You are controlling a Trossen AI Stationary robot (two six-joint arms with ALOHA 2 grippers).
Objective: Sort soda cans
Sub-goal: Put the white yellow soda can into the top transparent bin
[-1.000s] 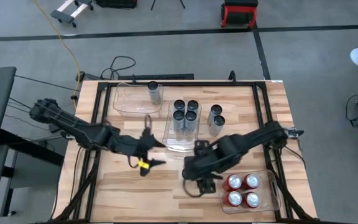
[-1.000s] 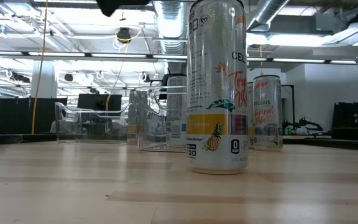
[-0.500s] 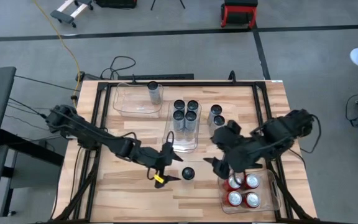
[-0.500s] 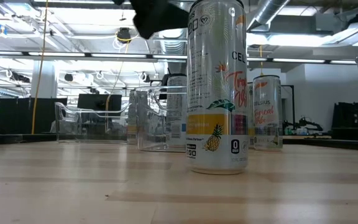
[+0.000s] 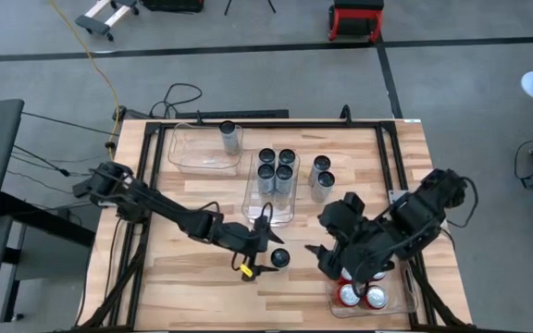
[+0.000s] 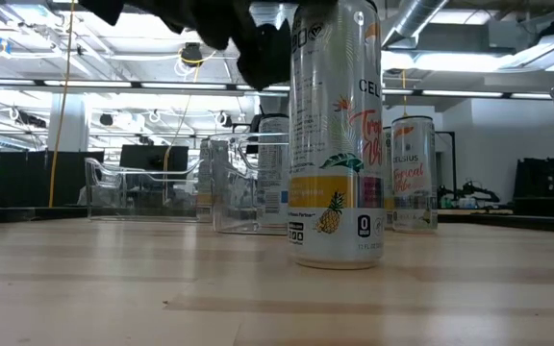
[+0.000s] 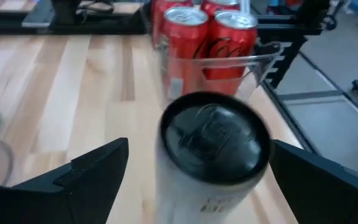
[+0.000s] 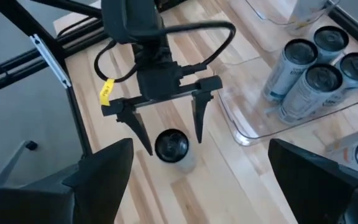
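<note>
Pale wooden planks make up my table (image 5: 192, 268), framed by black rails, with grey workshop floor all round it. Above that wood my left gripper (image 5: 259, 259) hovers with its fingers spread wide, one on each side of a lone black-topped can (image 5: 279, 258) standing upright on the near middle of the table; the right wrist view shows both fingers (image 8: 199, 115) flanking the can (image 8: 171, 146) without touching it. My right gripper (image 5: 327, 260) hovers just beside the bin of red cans (image 5: 358, 296) at the near right corner, fingers likewise apart and holding nothing.

My worry is the close. The can (image 7: 213, 146) is tall and narrow and stands free, so if one finger meets it before the other, or I squeeze near the top, I judge it could tip and roll across the planks. My right arm is near, too; swinging toward the bins could bring the two arms together.

From the low view the can (image 6: 338, 135) is silver-white with a pineapple print and a yellow band, its lid dark. Four dark-topped silver cans (image 5: 276, 171) already stand in the middle clear bin (image 5: 268, 215), one can (image 5: 229, 137) stands in the far-left bin, and two more (image 5: 321, 178) stand loose on the wood beside the middle bin.
</note>
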